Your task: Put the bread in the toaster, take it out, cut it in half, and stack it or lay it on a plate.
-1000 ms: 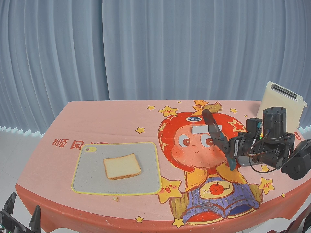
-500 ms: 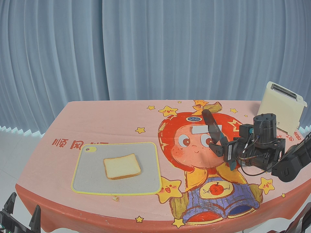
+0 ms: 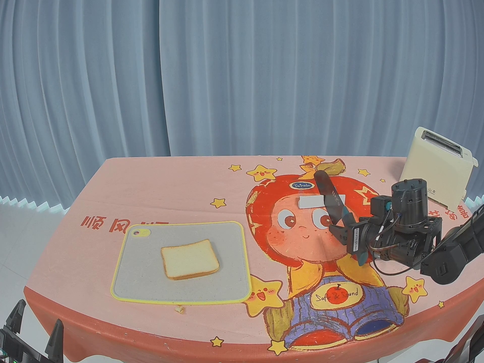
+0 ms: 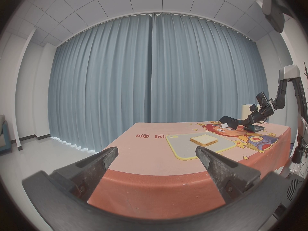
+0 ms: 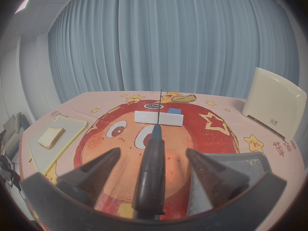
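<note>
**Bread slice: position relative to the jaws**

Bread slice (image 3: pixel 190 259), pale, near-square and brown-crusted, lies flat mid-way on the grey, yellow-rimmed cutting board (image 3: pixel 146 278). It has no marked long axis. It lies well apart from the right gripper (image 5: pixel 153 150), to that gripper's left across the pink printed surface (image 3: pixel 166 187). The right jaws stand wide, one each side of the black-handled knife (image 3: pixel 330 197), with gaps showing on both sides. The left gripper (image 4: pixel 156 149) hangs off the surface's near-left edge, jaws wide and empty. The cream toaster (image 3: pixel 438 165) stands at the far right.

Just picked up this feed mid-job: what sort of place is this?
Probably a staged test room, not a home kitchen: wall-wide curtain and a lone table carrying a toaster and cutting board.
</note>
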Controlling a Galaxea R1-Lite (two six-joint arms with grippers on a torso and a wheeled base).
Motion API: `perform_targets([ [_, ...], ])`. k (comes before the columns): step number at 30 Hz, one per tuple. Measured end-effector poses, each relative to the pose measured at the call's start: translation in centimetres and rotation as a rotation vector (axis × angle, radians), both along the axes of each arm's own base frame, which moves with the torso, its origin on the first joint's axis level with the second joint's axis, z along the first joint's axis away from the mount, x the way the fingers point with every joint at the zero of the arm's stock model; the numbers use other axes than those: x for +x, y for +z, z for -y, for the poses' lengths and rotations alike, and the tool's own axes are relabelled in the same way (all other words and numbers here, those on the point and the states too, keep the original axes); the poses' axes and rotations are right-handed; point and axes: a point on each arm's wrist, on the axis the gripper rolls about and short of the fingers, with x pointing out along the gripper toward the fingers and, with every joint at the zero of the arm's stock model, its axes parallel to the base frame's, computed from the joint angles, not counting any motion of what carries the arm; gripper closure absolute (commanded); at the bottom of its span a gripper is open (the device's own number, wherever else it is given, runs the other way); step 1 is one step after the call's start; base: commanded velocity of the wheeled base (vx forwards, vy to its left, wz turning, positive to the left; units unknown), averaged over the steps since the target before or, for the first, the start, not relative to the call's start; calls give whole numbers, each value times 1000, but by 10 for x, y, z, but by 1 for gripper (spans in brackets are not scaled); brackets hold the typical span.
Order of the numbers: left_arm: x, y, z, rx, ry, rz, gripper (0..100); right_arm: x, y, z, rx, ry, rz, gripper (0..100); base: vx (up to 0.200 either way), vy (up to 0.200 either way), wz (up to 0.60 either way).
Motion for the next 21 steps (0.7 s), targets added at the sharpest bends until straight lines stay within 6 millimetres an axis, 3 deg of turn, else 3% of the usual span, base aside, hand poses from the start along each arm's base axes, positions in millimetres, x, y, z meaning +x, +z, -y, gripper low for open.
perform_targets([
  [21, 0, 0, 0, 0, 0, 0, 0, 0, 5, -2, 18, 4, 34, 100, 0, 0, 0],
])
